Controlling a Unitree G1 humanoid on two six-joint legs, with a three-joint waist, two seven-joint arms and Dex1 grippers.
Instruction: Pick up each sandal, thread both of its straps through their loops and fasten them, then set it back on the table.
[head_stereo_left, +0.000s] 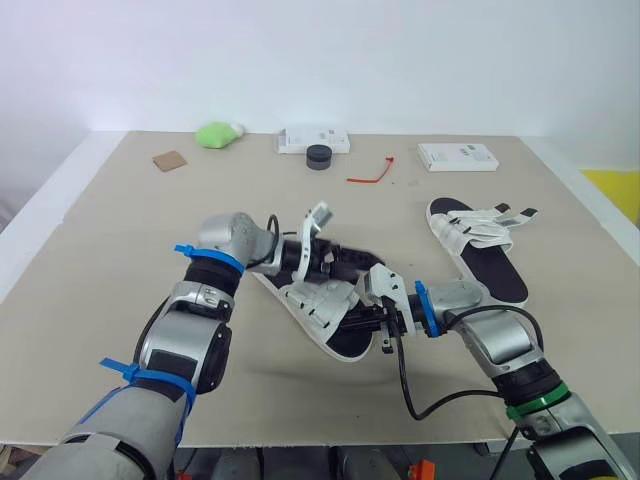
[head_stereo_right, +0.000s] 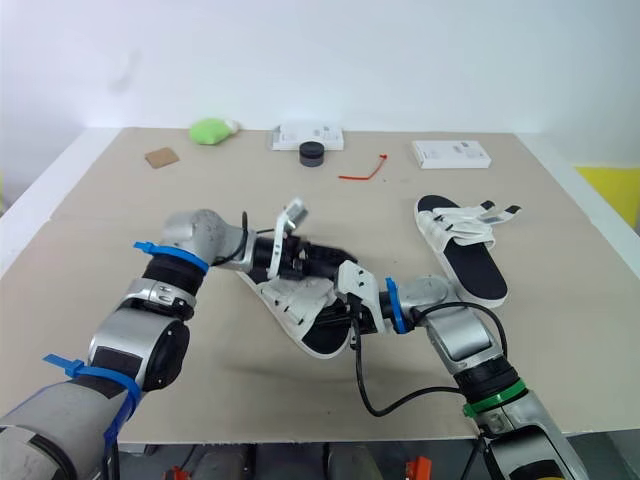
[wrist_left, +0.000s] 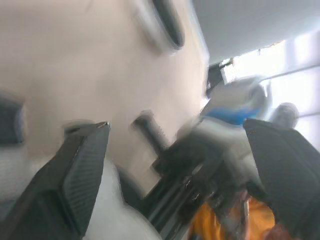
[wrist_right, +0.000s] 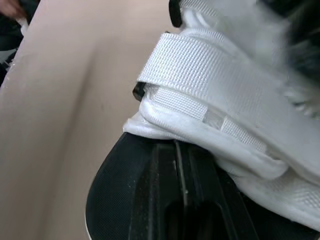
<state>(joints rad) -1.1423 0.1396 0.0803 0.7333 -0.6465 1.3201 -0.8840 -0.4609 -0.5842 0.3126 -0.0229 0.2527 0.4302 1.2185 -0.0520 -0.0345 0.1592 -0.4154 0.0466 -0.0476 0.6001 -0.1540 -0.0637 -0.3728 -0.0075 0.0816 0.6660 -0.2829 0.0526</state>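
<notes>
Left tool (wrist_left: 175, 127) spreads wide beside the white-webbing, black-soled sandal (head_stereo_left: 320, 300); right tool (wrist_right: 175, 150) is pinched narrow on its textured insole.

Open tabletop (head_stereo_left: 90, 250) left; second sandal (head_stereo_left: 478, 248) lies near on the right.

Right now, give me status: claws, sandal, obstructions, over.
Left claw open at centre sandal, sandal flat on table. Right claw against its near end. Second sandal lies flat, clear of both.
</notes>
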